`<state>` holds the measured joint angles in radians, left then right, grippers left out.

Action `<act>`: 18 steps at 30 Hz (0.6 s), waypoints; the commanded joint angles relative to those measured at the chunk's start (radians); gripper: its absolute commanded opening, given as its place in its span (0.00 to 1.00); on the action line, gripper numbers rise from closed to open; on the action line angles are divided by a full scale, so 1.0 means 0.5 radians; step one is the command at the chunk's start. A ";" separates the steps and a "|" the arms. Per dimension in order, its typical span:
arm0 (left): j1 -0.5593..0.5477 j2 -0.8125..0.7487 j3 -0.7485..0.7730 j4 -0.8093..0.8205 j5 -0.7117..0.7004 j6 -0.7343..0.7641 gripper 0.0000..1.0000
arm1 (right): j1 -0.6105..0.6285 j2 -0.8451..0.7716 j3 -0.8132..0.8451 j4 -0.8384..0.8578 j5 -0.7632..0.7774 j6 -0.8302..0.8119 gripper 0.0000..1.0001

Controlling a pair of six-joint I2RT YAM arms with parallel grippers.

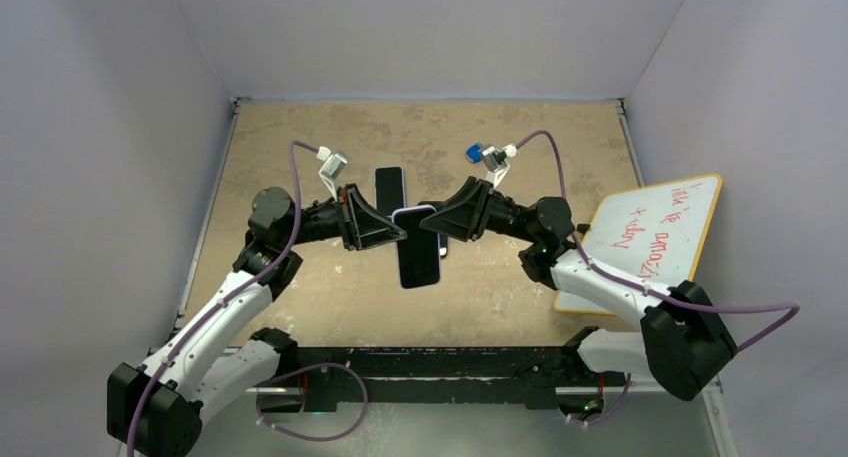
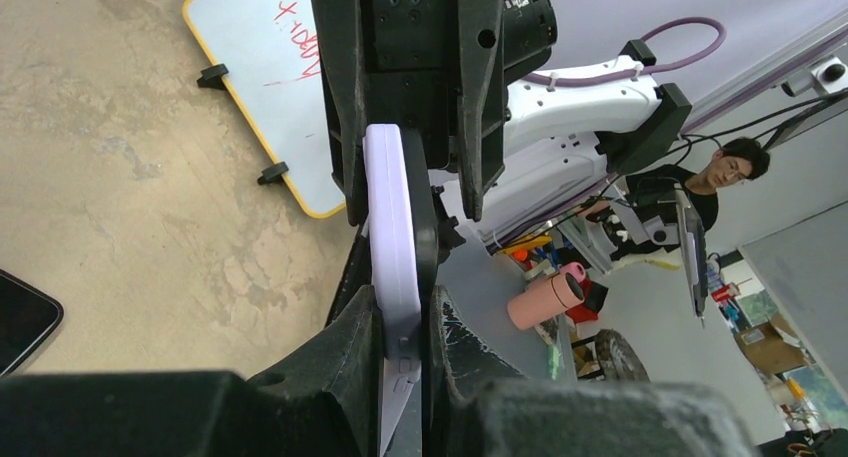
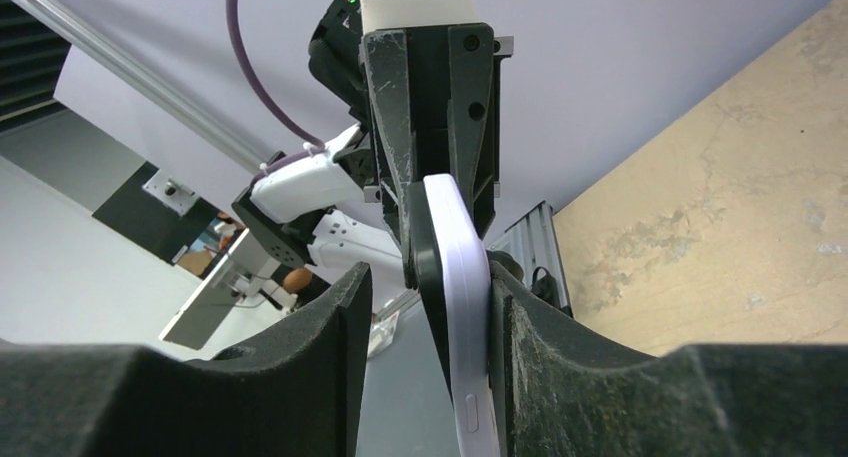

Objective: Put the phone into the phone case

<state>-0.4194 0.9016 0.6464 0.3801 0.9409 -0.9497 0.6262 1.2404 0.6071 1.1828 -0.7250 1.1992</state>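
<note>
I see a pale purple phone case point(image 2: 392, 237) and a black phone point(image 2: 422, 222). The table point(image 1: 300, 137) is sandy brown with dark blotches. The whiteboard point(image 1: 650, 237) is white, yellow-edged, with red writing.

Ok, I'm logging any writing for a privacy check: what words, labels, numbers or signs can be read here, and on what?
whiteboard: red handwriting, turned sideways; one word looks like "amazo...", the rest is too blurred to read.
phone in its lilac case: no text visible.
second dark phone behind it: no text visible.
Nothing else can be read.
</note>
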 commanded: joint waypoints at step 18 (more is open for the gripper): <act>-0.002 -0.045 0.062 -0.141 -0.034 0.193 0.38 | -0.001 -0.091 0.077 -0.077 -0.031 -0.248 0.00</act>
<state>-0.4198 0.9123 0.6460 0.2981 0.9531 -0.8772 0.6254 1.2381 0.6228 1.0801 -0.7296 1.0798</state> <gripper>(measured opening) 0.332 0.094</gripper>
